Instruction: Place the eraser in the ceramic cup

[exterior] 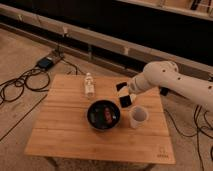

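You have eraser (125,99) gripped in hand (125,93), raised just up-left of cup (138,116), beside bowl (103,114) on tabletop (65,130). Pickup done; lowering into cup and release remain.

A wooden surface (65,135) is standing on a pale concrete floor (20,125), its slatted top catching warm light. A wide black bowl (91,116) is sitting near the middle of it, holding something reddish that is too blurred to name. A clear plastic bottle (89,85) is standing upright behind the bowl, toward the far edge and apart from it. The gripper (125,96) is hovering over the surface just right of the bowl's far side. On the floor to the left, dark cables (20,82) are looping toward a small black box (46,62). More cables (202,125) are trailing at the right. A pale ledge (75,32) is running along the dark back wall.
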